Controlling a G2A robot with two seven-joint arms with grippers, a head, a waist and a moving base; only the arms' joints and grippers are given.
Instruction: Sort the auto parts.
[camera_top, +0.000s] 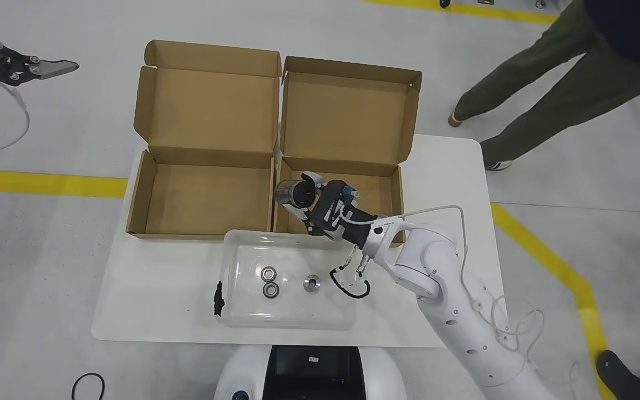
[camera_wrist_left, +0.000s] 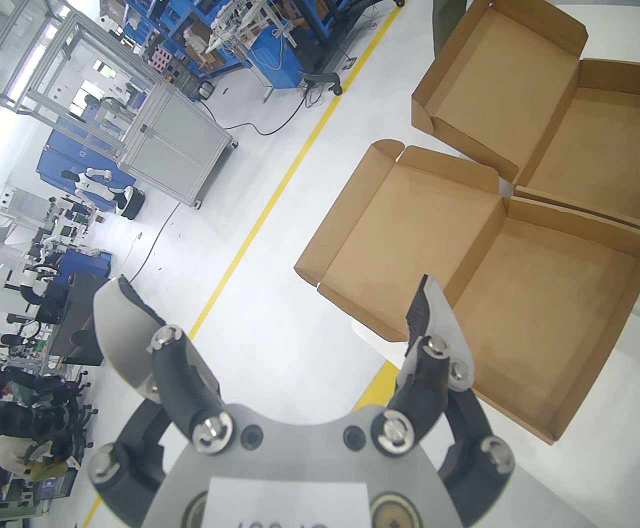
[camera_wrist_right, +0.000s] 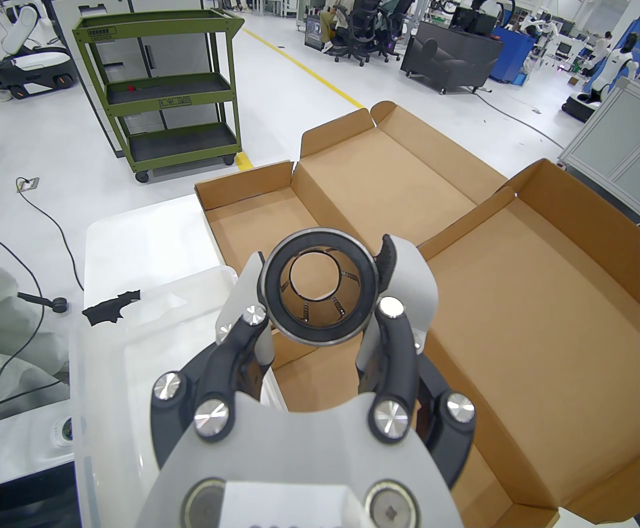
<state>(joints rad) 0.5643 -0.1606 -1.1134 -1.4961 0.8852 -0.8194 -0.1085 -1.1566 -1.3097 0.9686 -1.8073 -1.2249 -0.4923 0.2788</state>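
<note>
My right gripper (camera_top: 296, 192) (camera_wrist_right: 320, 280) is shut on a large black-and-steel bearing ring (camera_wrist_right: 320, 292) (camera_top: 291, 190). It holds the ring over the left edge of the right cardboard box (camera_top: 385, 195) (camera_wrist_right: 500, 310), beside the left cardboard box (camera_top: 200, 200) (camera_wrist_right: 250, 225). Both boxes look bare inside. A clear plastic bin (camera_top: 240, 250) (camera_wrist_right: 115, 360) in front of the boxes holds two small bearings (camera_top: 270, 280) and a small metal part (camera_top: 312, 283). My left gripper (camera_top: 45, 66) (camera_wrist_left: 272, 295) hangs open over the floor, far left of the table, with nothing between its fingers.
Both box lids (camera_top: 215, 100) stand open at the back. A black scrap (camera_top: 217, 298) (camera_wrist_right: 110, 310) lies at the bin's left end. The white table (camera_top: 450, 180) has bare room to the right of the boxes. A yellow floor line (camera_top: 60, 184) runs past the table.
</note>
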